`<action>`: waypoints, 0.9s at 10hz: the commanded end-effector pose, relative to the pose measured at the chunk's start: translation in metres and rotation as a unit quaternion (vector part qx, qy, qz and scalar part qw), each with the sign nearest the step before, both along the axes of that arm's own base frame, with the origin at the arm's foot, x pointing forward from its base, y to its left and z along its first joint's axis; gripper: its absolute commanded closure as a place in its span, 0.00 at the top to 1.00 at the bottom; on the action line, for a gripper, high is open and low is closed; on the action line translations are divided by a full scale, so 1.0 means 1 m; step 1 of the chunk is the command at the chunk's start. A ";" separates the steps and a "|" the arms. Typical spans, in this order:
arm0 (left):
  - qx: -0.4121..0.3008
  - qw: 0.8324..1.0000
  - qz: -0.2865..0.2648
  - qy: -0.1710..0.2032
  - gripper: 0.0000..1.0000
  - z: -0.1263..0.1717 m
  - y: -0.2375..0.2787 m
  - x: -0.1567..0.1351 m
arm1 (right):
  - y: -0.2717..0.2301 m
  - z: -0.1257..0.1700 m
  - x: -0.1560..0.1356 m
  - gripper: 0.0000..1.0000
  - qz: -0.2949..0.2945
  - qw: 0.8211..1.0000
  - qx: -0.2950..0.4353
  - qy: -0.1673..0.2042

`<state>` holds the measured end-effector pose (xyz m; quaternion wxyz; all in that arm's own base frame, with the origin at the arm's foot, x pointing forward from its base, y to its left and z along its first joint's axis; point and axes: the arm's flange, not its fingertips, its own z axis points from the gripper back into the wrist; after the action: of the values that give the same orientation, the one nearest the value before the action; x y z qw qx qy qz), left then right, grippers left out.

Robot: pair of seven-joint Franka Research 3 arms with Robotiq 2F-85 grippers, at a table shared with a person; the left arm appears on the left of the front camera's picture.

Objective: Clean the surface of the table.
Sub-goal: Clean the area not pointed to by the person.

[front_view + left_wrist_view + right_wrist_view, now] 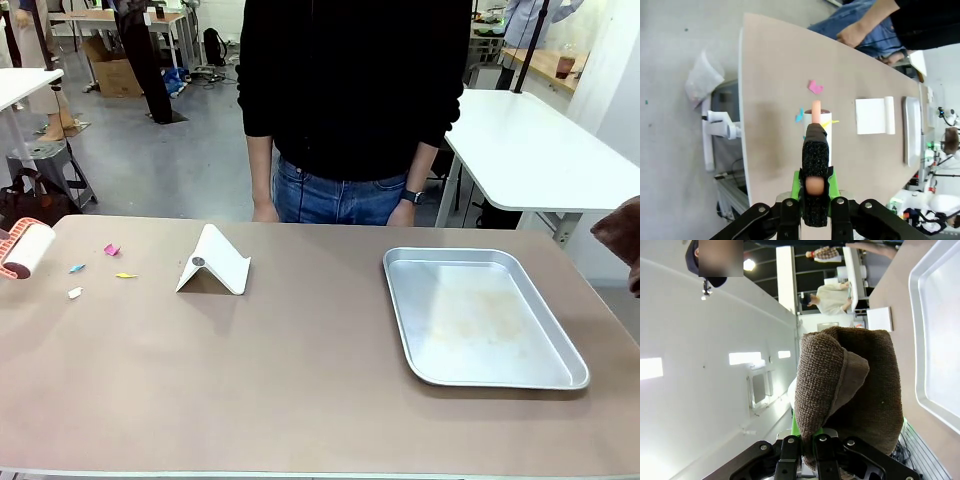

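Observation:
The taupe table carries small paper scraps near its left end: pink, blue, yellow and white. A lint roller with a white roll and salmon handle hangs at the far left edge. In the left wrist view my left gripper is shut on the roller's salmon handle, with the roll pointing at the scraps. My right gripper is shut on a folded brown cloth, which shows at the table's right edge.
A white folded stand sits right of the scraps. A shallow metal tray lies on the right half. A person in a black top stands at the far edge, hands by the table.

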<state>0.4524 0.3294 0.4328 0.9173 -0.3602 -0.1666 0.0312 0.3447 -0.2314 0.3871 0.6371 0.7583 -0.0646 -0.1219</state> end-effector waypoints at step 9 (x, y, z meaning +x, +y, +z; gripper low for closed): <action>0.053 0.993 0.067 -0.086 0.05 -0.014 0.002 0.016 | -0.001 0.004 -0.001 0.00 0.002 1.000 0.007 -0.004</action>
<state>0.4699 0.3379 0.4239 0.9177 -0.3009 -0.2529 0.0570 0.3447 -0.2314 0.3871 0.6370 0.7584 -0.0647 -0.1220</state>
